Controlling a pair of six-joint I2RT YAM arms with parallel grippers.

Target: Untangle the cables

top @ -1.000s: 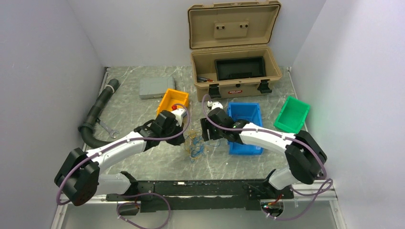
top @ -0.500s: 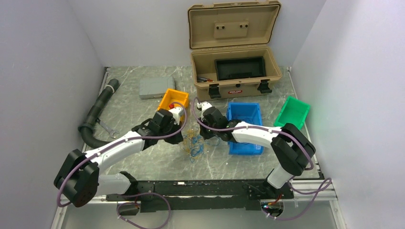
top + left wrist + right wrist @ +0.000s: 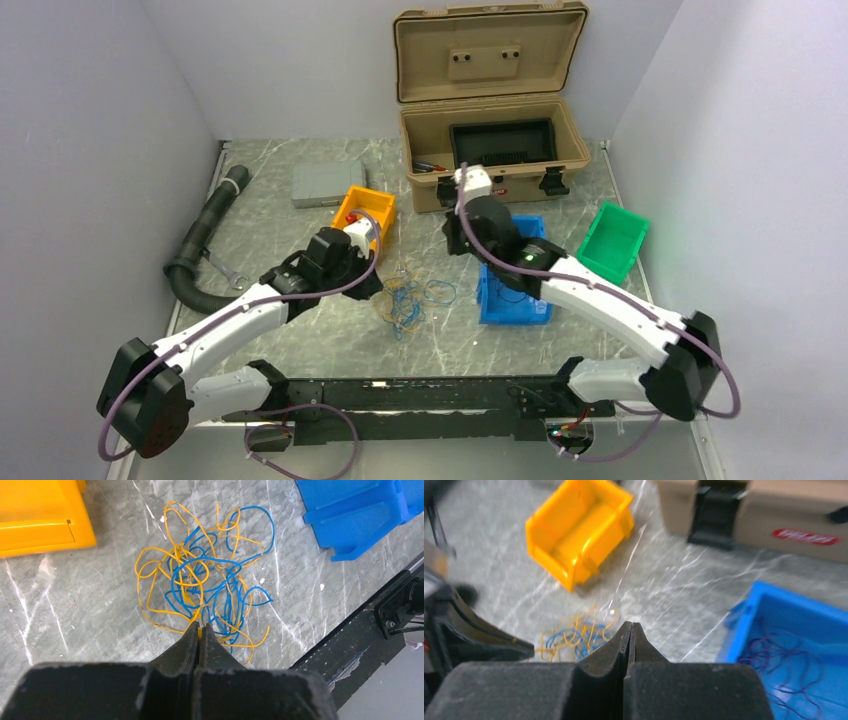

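Yellow and blue wire, feather-light

The cables [image 3: 210, 580] lie in a limp snarl left of the blue bin [image 3: 512, 290]. The left gripper [image 3: 199, 630] is clenched on a yellow strand. The right gripper [image 3: 630, 627], clenched empty, hangs by that bin's far corner. It looks like slippery stuff, so I'd pinch one outer loop

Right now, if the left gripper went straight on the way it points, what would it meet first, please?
The cables, directly ahead: the shut jaws of the left gripper seem to pinch a yellow strand at the tangle's near edge. Its height above the table is unclear.
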